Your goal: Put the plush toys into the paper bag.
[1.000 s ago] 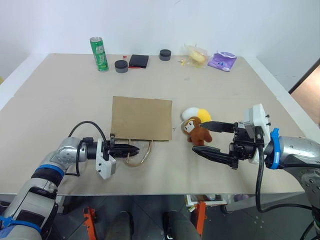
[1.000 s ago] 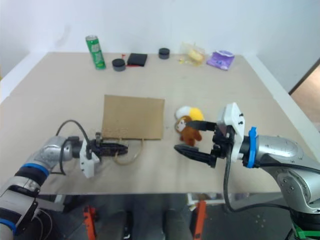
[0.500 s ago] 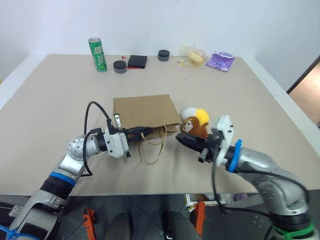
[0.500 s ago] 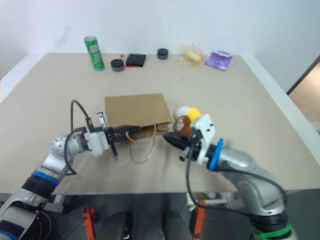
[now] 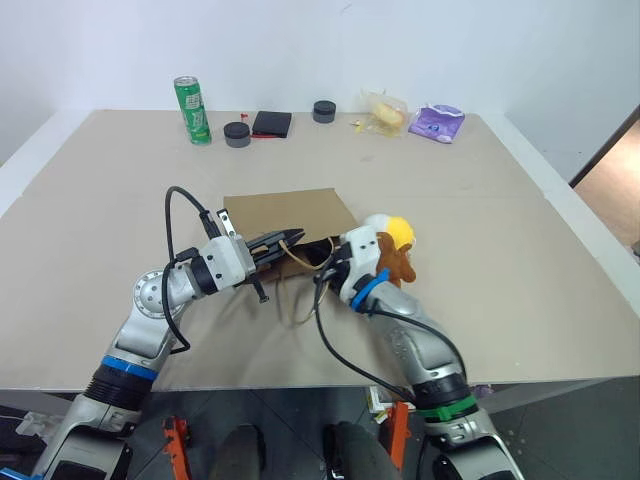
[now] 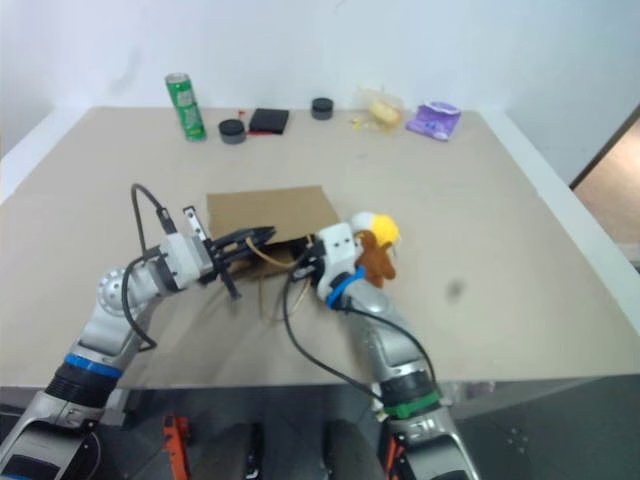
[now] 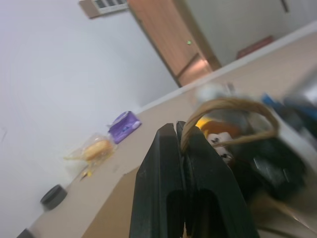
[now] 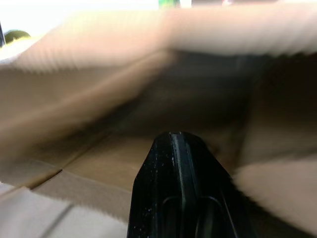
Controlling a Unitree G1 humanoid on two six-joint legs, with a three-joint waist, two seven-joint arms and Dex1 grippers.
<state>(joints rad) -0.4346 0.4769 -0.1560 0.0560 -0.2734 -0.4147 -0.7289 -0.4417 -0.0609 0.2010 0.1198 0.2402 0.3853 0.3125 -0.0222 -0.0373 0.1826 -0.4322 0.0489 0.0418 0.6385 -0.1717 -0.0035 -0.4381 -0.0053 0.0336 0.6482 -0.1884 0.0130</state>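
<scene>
The brown paper bag [image 5: 290,208] lies on the table with its near edge lifted. My left gripper [image 5: 288,241] is shut on one tan loop handle [image 7: 229,104] and holds it up. The right gripper [image 5: 322,264] is shut with nothing between its fingers, its tips just inside the bag's mouth; the right wrist view looks along those fingers [image 8: 174,148] into the brown interior. Two plush toys sit on the table beside my right wrist, outside the bag: a brown monkey [image 5: 400,263] and a yellow-and-white one [image 5: 397,232] just behind it.
The bag's second handle [image 5: 300,300] hangs loose on the table. Along the far edge stand a green can [image 5: 192,109], two black discs [image 5: 237,132], a black box [image 5: 272,123], a clear food packet [image 5: 388,110] and a purple packet [image 5: 442,122].
The right gripper shut and swung left, past the toys, to the bag's mouth. The left gripper rose with the handle, lifting the bag's near edge. The toys stayed on the table.
</scene>
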